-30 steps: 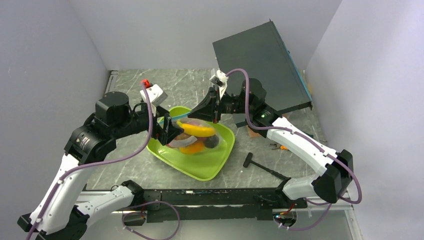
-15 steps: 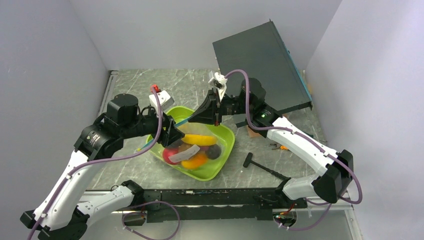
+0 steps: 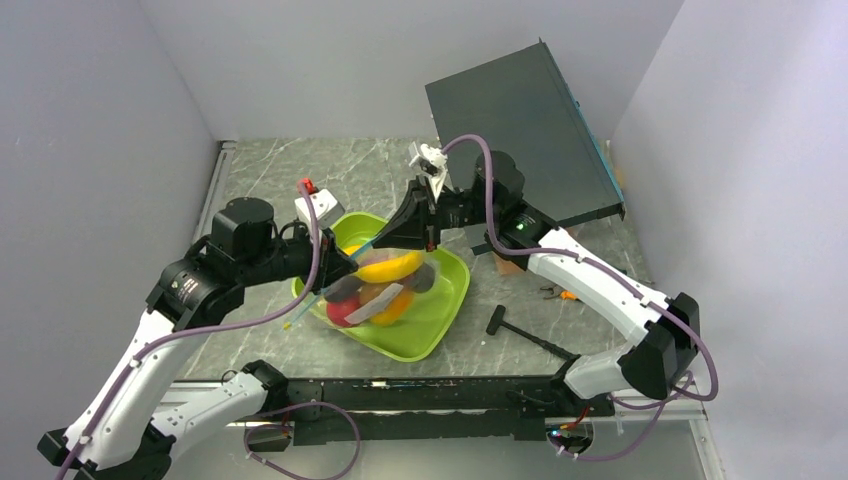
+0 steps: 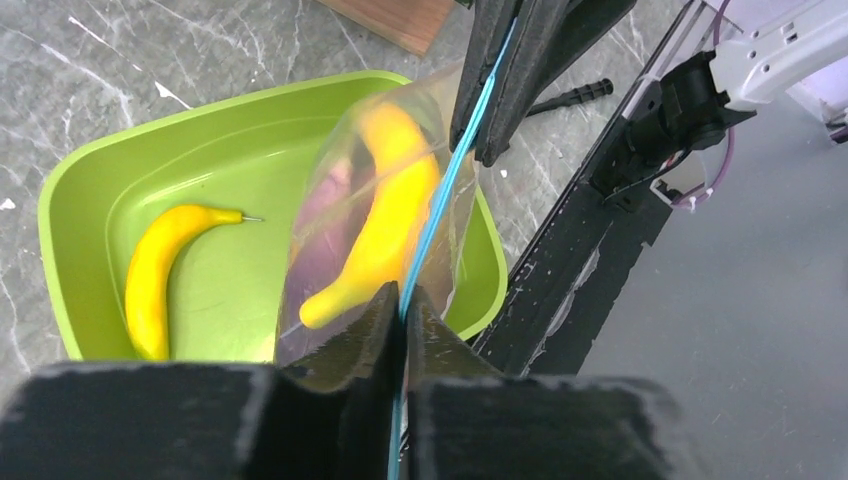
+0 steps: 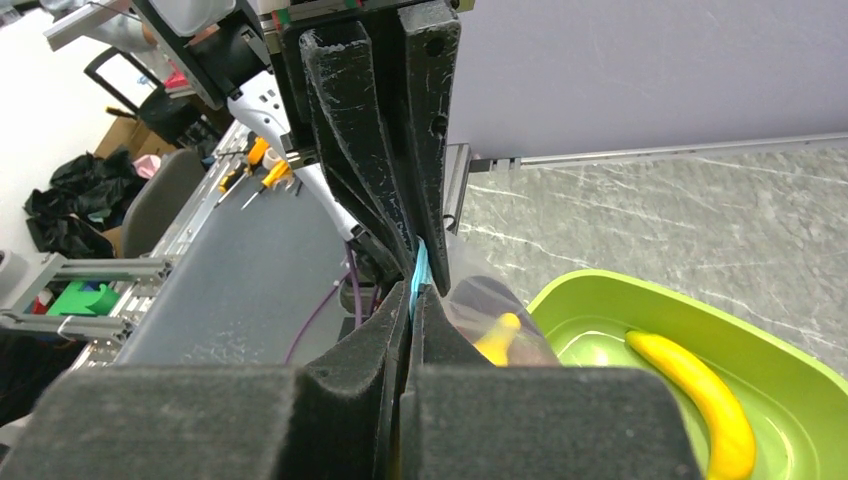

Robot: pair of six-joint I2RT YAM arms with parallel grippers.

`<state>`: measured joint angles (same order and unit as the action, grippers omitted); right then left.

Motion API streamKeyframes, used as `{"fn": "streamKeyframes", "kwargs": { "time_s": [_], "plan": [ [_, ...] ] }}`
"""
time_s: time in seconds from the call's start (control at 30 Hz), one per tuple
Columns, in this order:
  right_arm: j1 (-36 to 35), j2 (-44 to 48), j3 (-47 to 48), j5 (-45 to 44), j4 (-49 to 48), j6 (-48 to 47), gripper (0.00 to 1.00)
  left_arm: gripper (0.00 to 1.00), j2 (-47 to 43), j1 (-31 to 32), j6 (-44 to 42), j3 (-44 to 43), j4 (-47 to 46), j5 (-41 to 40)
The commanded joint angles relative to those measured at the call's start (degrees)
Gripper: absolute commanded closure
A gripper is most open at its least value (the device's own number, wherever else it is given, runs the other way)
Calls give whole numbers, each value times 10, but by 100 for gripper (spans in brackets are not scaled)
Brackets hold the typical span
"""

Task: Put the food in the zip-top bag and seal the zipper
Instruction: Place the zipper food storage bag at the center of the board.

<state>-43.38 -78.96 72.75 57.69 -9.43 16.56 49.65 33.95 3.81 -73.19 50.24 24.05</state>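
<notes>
bench note, both arms on the bag

we are pinching the thin light-blue zipper strip (image 4: 440,200) at two places. our left gripper (image 4: 403,300) is clamping it with the foam pads pressed flat together and only the strip between them. our right gripper (image 5: 411,297) is squeezing it the same way farther along, fingers fully closed. the zipper strip is running straight and taut between the two grippers, above the lime-green plastic tray (image 3: 440,322).

the clear crinkly zip-top bag (image 4: 330,220) is hanging below the zipper strip, over the tray. we cannot tell whether its bottom is touching the tray. a yellow toy banana (image 3: 392,267), a red toy apple (image 3: 340,312), an orange toy piece (image 3: 397,307) and a dark purple toy piece (image 3: 425,280) are showing through the plastic. a second yellow toy banana (image 4: 160,270) is lying loose on the tray floor, outside the bag and beside it.

we cannot tell whether the stretch of zipper strip between the grippers is pressed shut.

a black hammer-shaped tool (image 3: 520,330) is lying on the grey marbled tabletop (image 3: 260,170) to the right of the tray, apart from it
</notes>
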Motion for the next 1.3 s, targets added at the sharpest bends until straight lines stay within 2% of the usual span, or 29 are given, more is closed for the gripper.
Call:
{"fn": "streamKeyframes", "kwargs": {
  "time_s": [0.0,0.03,0.13,0.27,0.4,0.53,0.67,0.77,0.9,0.97,1.1,1.27],
  "plan": [
    [-2,-1,41,13,-15,-1,99,94,-15,0,4,2,-15,-22],
    [-2,-2,44,8,-9,-5,93,100,-17,0,6,0,-13,-35],
    [-2,-6,55,-40,21,-14,71,100,-27,-1,17,-10,-2,-94],
    [-2,2,57,-174,54,7,39,100,-41,-1,31,-27,13,-204],
    [-1,26,45,-299,82,31,23,100,-44,-1,37,-52,33,-327],
    [-1,48,30,-369,110,30,21,100,-36,-1,35,-63,45,-470],
    [-1,62,7,-372,112,38,21,100,-15,-1,25,-63,38,-606],
    [-2,65,-10,-362,107,47,21,100,11,-17,4,-63,13,-659],
    [-1,64,-30,-354,113,52,21,100,54,-84,-29,-65,-25,-657],
    [0,64,-37,-353,118,51,21,100,79,-132,-55,-67,-46,-633],
    [0,64,-46,-350,125,48,21,100,138,-231,-46,-100,-63,-568],
    [-1,60,-47,-348,132,46,21,100,196,-280,-42,-145,-74,-496]
  ]
}}
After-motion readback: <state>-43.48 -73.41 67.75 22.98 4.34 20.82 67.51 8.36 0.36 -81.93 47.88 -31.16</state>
